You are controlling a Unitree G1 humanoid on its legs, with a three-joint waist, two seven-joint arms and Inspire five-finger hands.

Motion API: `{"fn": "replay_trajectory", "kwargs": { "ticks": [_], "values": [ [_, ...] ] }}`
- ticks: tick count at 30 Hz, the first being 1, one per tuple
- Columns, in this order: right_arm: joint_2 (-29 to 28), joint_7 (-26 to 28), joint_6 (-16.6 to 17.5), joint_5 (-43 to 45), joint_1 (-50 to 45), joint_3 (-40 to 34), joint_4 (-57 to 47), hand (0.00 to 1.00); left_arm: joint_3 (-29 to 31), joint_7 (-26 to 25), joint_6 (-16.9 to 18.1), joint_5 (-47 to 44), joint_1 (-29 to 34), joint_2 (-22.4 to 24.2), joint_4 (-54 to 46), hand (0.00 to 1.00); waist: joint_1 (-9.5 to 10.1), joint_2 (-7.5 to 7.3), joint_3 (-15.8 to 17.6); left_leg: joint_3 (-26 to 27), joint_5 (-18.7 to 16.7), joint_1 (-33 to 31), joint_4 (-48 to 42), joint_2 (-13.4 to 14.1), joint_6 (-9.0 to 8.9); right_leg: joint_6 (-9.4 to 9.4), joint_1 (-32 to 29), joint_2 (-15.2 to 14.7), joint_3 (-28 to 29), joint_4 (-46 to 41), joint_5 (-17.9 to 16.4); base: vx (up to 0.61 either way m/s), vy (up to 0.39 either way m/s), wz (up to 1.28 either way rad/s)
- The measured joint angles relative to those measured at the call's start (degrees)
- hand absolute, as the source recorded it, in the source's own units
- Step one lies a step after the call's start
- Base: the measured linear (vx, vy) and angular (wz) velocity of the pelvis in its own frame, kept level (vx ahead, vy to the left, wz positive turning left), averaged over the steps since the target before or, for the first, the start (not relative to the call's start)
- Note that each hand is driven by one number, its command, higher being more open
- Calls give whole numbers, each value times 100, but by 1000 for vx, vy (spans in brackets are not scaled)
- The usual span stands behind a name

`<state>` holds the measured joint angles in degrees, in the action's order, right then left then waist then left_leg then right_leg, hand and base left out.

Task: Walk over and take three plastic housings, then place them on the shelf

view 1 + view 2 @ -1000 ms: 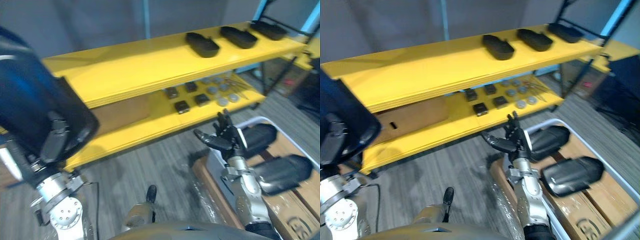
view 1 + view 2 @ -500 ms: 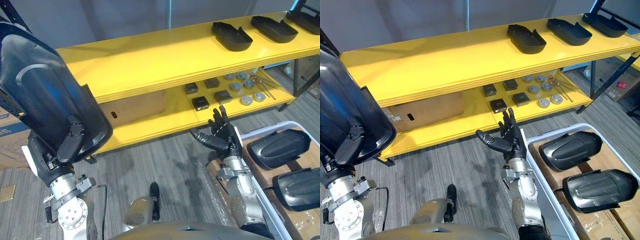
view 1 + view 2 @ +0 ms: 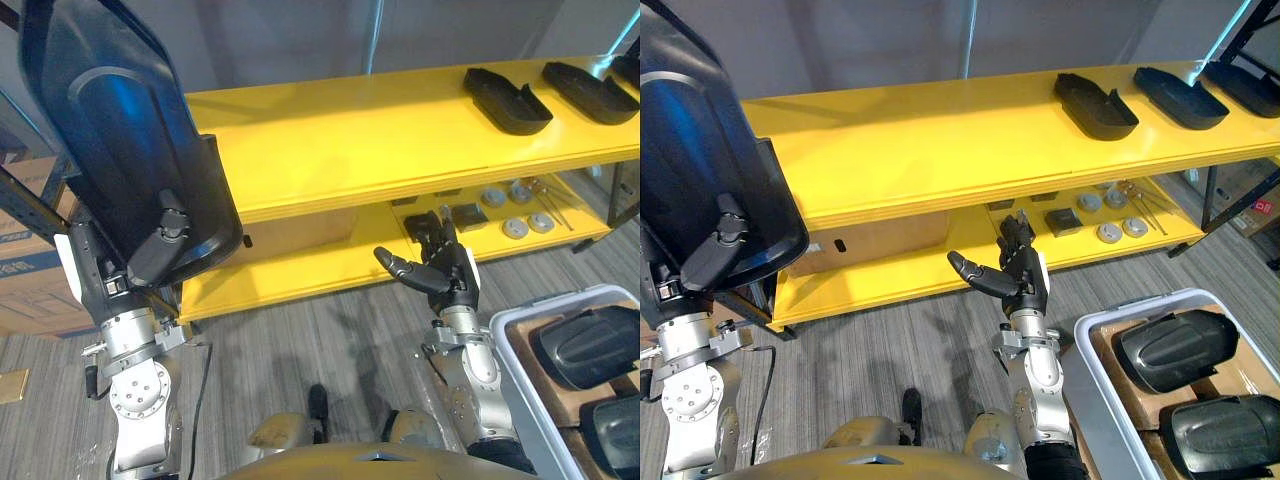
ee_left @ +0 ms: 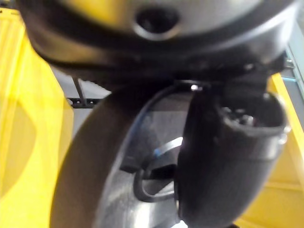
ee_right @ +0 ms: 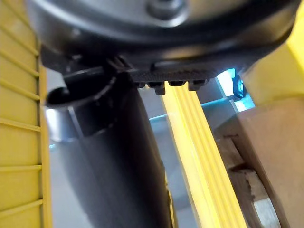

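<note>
My left hand (image 3: 166,238) is shut on a large black plastic housing (image 3: 125,150), held upright at the left in front of the yellow shelf (image 3: 350,140). Its thumb (image 4: 223,161) hooks over the housing's rim (image 4: 104,175). My right hand (image 3: 1020,278) is open and holds nothing; it hangs in mid-air in front of the lower shelf board. Three more black housings (image 3: 1095,104) (image 3: 1180,96) (image 3: 1245,88) lie in a row on the right part of the top board. Two others (image 3: 1170,350) (image 3: 1225,435) rest in a white bin (image 3: 1095,345) on the floor at the lower right.
The lower shelf board carries small dark blocks and metal discs (image 3: 1110,215) on its right part, and a cardboard box (image 3: 880,240) on its left part. More cardboard boxes (image 3: 25,270) stand at the far left. Grey carpet lies between me and the shelf.
The camera has swung left: shelf, its housings and the bin have slid right in the picture. The housing in my left hand now stands higher and more upright. The right hand stays open.
</note>
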<state>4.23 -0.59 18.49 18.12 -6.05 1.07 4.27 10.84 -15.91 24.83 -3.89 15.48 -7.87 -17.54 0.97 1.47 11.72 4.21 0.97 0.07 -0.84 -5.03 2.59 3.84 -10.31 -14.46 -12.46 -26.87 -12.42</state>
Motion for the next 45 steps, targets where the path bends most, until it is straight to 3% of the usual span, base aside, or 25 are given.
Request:
{"fn": "replay_trajectory", "kwargs": {
  "ticks": [3,5,7,8,9,13,15,18,19,20,21,22,24,27,31,37,39,45],
  "values": [
    [-2,-365,63,-206,-68,-68,-754,100,-315,83,0,6,9,-8,1,0,-62,-27,-1,-199,-132,123,-138,2,175,118,-38,126,472,611,252,239,-99,46],
    [-2,-400,134,-217,-142,-38,-1346,100,-410,123,0,4,21,1,-2,0,-63,-72,-12,-326,-301,184,-329,2,106,94,146,202,558,870,397,231,-153,36],
    [-2,-512,295,-363,-203,-34,-1811,100,-454,189,0,-4,32,7,-26,0,-63,-189,-74,-443,-562,253,-499,-5,61,43,440,287,604,1136,504,237,-211,38],
    [-1,-576,428,-497,-202,-40,-1966,100,-443,231,1,-12,70,0,-113,0,-56,-361,-178,-454,-730,236,-628,-42,29,-12,648,272,566,1297,614,263,-264,29],
    [34,-609,535,-611,-175,-78,-2019,100,-457,240,10,-35,86,50,-125,0,-38,-428,-240,-465,-948,235,-843,22,-51,196,780,288,459,1403,927,265,-269,26],
    [314,-508,601,-488,-159,-417,-2018,100,-633,363,4,-35,234,167,-119,0,-89,-152,-366,-458,-1420,-92,-1937,606,-255,-27,1154,776,52,1552,747,291,-218,31],
    [471,-345,594,-181,-158,-781,-2002,100,-747,518,-76,-24,208,173,-91,0,-145,-89,-253,-158,-1448,-737,-3598,824,-412,-94,1679,864,-88,1875,714,250,-144,42],
    [521,-221,598,-160,-156,-1085,-2006,100,-751,628,-103,-43,187,170,-37,0,-135,-17,-202,192,-1646,-926,-3677,1200,-448,-140,2139,813,-169,2049,678,224,-47,4],
    [548,-212,599,-161,-159,-1202,-2023,100,-751,673,-102,-58,109,173,-37,0,-137,71,-235,266,-1474,-961,-2955,1323,-527,-101,2197,744,-181,2064,641,244,118,4],
    [640,-227,597,-163,-169,-1297,-2027,100,-767,722,-100,-60,-31,189,-40,0,-169,249,-295,286,-689,-946,-2074,1403,-546,51,2208,748,-168,2043,539,202,170,7],
    [694,-235,600,-175,-165,-1317,-2009,100,-777,739,-85,-61,-116,182,-39,0,-188,353,-327,211,-381,-959,-1846,1432,-717,201,2213,756,-150,2005,424,212,209,11],
    [660,-276,528,-211,-198,-1281,-1973,100,-807,740,-75,-107,-278,137,37,0,-265,242,-305,238,-327,-777,-1674,1178,-630,256,2211,526,-113,1939,359,121,178,11],
    [657,-302,479,-349,-181,-1211,-1980,100,-831,841,-77,-293,-498,78,37,0,-291,81,-268,389,-148,-640,-1229,940,-520,234,2103,297,29,1894,342,85,135,1],
    [658,-235,334,-348,-175,-1236,-1983,100,-896,965,-114,-546,-601,-13,37,0,-372,-50,-276,472,27,-432,-787,820,-481,254,2028,202,37,1891,416,44,61,-6],
    [656,-219,326,-305,-207,-1322,-2010,100,-1255,1166,-262,-725,-745,-69,36,0,-452,-99,-285,590,232,-259,-331,764,-495,232,1932,206,181,1891,437,-4,3,-11],
    [626,-218,310,-206,-278,-1191,-2010,100,-2397,1372,-1244,-781,-1481,-179,425,0,-655,-91,-287,869,550,80,341,787,-493,229,1814,265,485,1898,541,-33,5,-24],
    [627,-197,310,-204,-288,-1160,-2013,100,-2736,1368,-1618,-959,-1895,-217,825,0,-807,-81,-294,1017,657,170,582,775,-503,236,1716,268,621,1900,545,-64,37,-29],
    [705,79,310,-140,-432,-1147,-2017,100,-3111,816,-2646,-982,-2720,-179,1590,0,-1078,-38,-317,1304,696,250,596,829,-487,259,1613,305,920,1901,551,-58,11,-29]
  ]
}}
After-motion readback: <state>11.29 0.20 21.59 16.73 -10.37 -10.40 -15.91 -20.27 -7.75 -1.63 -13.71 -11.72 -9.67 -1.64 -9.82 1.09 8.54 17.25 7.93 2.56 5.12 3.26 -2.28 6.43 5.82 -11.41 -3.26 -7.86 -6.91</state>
